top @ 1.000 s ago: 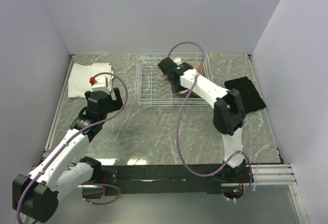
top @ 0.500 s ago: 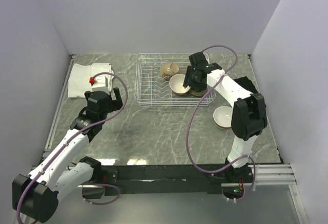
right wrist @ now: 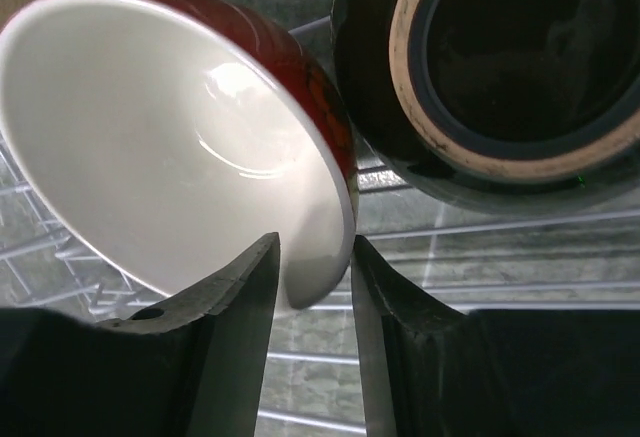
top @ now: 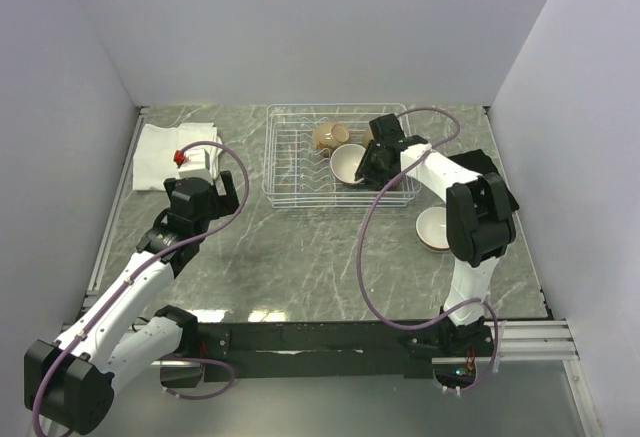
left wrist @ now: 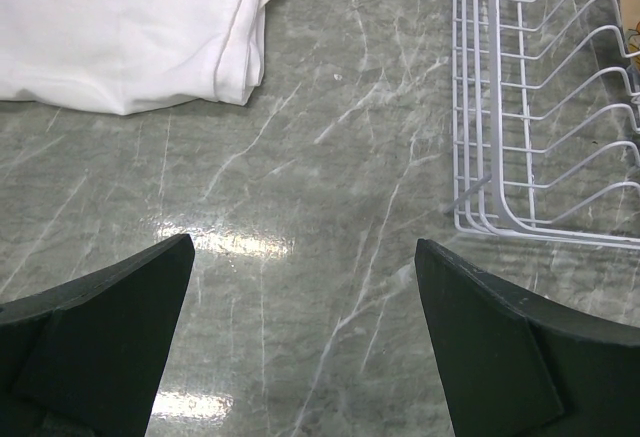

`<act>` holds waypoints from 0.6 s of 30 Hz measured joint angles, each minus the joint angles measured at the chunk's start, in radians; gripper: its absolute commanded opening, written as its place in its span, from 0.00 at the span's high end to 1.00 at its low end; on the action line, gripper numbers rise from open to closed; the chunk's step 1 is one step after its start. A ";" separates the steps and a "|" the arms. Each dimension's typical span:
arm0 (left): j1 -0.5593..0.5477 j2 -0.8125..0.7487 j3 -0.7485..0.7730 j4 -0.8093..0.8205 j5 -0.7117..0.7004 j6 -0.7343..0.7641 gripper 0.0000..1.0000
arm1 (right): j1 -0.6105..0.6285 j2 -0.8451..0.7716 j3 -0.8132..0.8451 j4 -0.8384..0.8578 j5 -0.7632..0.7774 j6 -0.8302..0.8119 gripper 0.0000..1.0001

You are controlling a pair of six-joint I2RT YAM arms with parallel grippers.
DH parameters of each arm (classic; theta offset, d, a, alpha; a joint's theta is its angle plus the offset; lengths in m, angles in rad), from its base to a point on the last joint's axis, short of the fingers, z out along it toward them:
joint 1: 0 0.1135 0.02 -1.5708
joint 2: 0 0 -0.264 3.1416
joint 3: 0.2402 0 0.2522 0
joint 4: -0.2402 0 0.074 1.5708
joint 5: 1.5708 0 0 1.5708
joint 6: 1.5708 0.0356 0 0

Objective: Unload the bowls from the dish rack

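The white wire dish rack stands at the back middle of the table. In it lie a tan bowl and a dark red bowl with a white inside. My right gripper reaches into the rack. In the right wrist view it is closing on the dark red bowl: one finger sits inside the rim, the other against the red outer wall. A black-brown bowl leans just beside it. Another bowl sits on the table to the right. My left gripper hangs open over bare table.
A folded white cloth lies at the back left, just ahead of the left gripper. The rack's near left corner shows at the right of the left wrist view. Walls close in on three sides.
A bowl now sits on the table at right. The right gripper came down in the rack and its jaws narrowed onto the dark red bowl's rim. The left arm stayed still.
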 measured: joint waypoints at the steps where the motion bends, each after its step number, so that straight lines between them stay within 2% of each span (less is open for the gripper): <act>1: 0.000 0.000 0.000 0.000 0.000 0.000 0.01 | 0.000 0.004 0.000 0.005 0.000 0.006 0.64; 3: 0.000 0.000 0.000 0.000 -0.001 0.000 0.01 | -0.001 0.013 0.000 0.014 0.001 0.019 0.69; 4: 0.000 0.000 0.000 0.000 -0.001 0.000 0.00 | -0.002 0.015 -0.002 0.014 0.005 0.029 0.76; 7: 0.000 0.000 0.000 0.000 -0.001 0.000 0.01 | -0.011 0.015 -0.010 0.029 0.026 0.054 0.88; 9: 0.000 0.000 0.000 0.000 -0.002 0.000 0.01 | -0.026 0.015 -0.012 0.042 0.041 0.074 0.92; 10: 0.000 0.000 0.000 0.000 -0.002 0.000 0.01 | -0.029 0.013 -0.012 0.043 0.039 0.073 0.99; 18: 0.000 0.000 0.000 0.000 -0.002 0.000 0.00 | -0.024 -0.035 -0.021 0.007 0.056 0.077 1.00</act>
